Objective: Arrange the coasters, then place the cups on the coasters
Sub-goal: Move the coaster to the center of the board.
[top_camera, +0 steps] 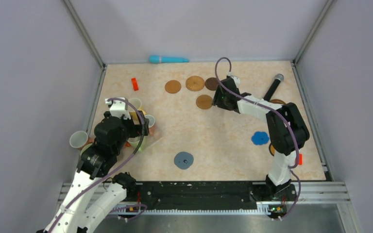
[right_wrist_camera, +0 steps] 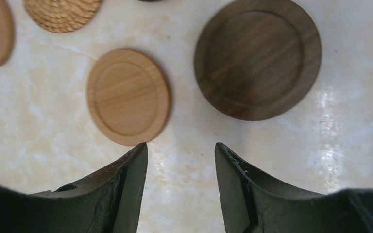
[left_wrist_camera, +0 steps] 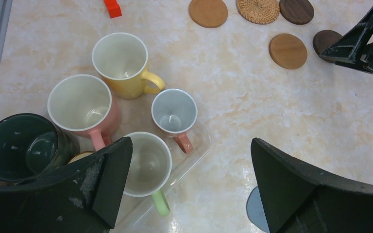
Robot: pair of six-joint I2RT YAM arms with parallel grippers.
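My right jaws, part-spread and empty, hang above the desk (right_wrist_camera: 189, 126), with the dark-brown round wooden coaster (right_wrist_camera: 257, 58) just ahead-right and the tan round wooden coaster (right_wrist_camera: 128, 97) ahead-left.

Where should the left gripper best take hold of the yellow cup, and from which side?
Probably the rim of the yellow cup, from above, one jaw inside and one outside. It stands upright, mouth open; its far side is free, while the pink cup crowds its near left.
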